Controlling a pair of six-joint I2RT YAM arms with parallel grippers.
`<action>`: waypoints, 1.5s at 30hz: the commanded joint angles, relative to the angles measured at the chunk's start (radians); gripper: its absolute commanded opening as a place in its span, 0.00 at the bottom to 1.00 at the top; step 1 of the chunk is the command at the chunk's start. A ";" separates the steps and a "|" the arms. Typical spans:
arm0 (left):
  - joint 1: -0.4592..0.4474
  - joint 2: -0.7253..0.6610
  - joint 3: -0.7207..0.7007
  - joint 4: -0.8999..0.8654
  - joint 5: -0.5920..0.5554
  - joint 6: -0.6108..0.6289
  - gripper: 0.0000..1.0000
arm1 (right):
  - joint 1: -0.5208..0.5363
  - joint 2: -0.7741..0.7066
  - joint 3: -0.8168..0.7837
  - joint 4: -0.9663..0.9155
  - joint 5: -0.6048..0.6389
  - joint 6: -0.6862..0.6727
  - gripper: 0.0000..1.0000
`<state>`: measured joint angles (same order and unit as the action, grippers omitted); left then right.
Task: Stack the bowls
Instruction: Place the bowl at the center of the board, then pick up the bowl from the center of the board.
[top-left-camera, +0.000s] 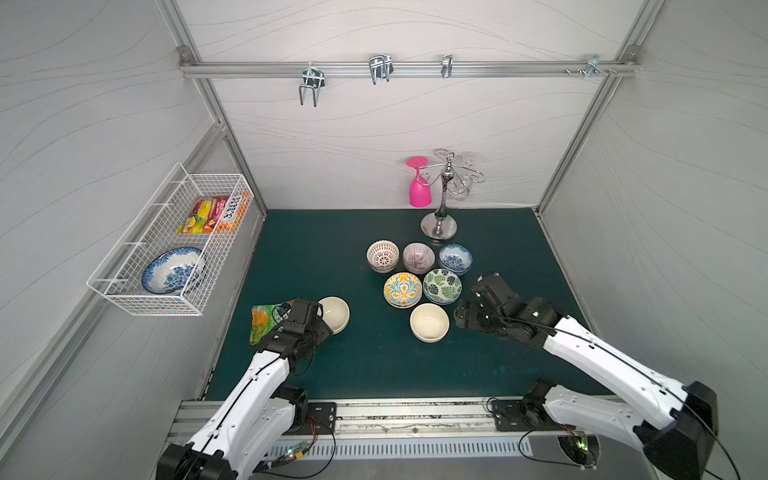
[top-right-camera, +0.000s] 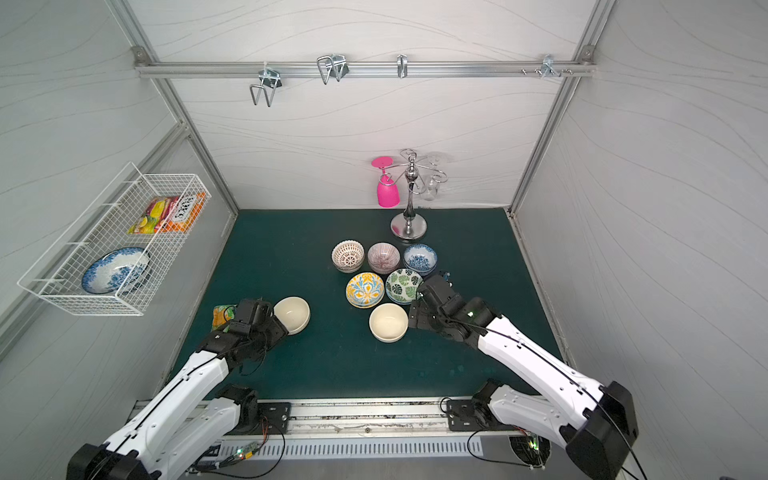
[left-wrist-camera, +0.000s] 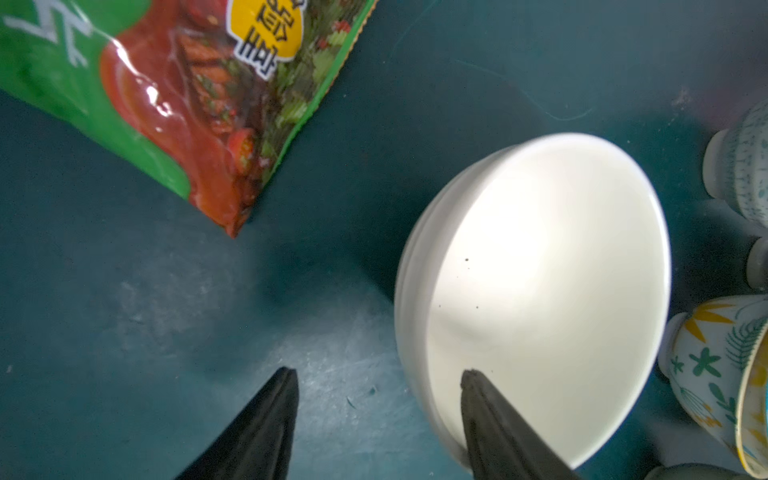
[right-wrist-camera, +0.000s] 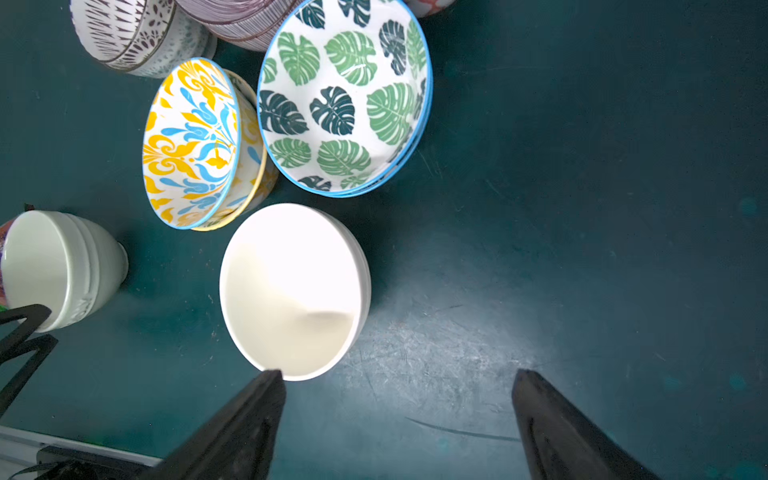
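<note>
Black fingers (left-wrist-camera: 266, 436) of your left gripper (left-wrist-camera: 378, 382) stand apart astride the rim of the left-hand cream bowl (left-wrist-camera: 540, 270), one tip inside and one outside, not clamped. Your right gripper (right-wrist-camera: 399, 378) is spread wide and holds nothing, one tip just beside the centre cream bowl (right-wrist-camera: 291, 291). Behind that bowl sit the yellow-blue floral bowl (right-wrist-camera: 191, 141) and green leaf bowl (right-wrist-camera: 340, 104), each nested in another bowl. Farther back are the lattice bowl (top-left-camera: 382, 255), striped bowl (top-left-camera: 418, 257) and blue-and-white bowl (top-left-camera: 455, 258). A sauce packet (left-wrist-camera: 166, 104) lies near your left gripper.
</note>
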<state>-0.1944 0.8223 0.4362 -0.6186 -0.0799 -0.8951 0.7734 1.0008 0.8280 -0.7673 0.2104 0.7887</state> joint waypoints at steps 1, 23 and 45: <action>0.007 0.004 0.040 0.026 0.018 0.012 0.63 | -0.009 -0.054 -0.041 -0.005 0.022 0.004 0.91; 0.010 0.052 0.079 -0.016 0.002 -0.006 0.02 | -0.014 -0.307 -0.123 -0.100 0.041 0.071 0.99; -0.244 -0.045 0.349 -0.276 0.095 -0.110 0.00 | -0.014 -0.423 -0.341 0.011 -0.002 0.158 0.99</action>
<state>-0.3496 0.7315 0.6621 -0.9432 0.0540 -0.9550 0.7643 0.6022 0.5213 -0.8127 0.2188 0.8982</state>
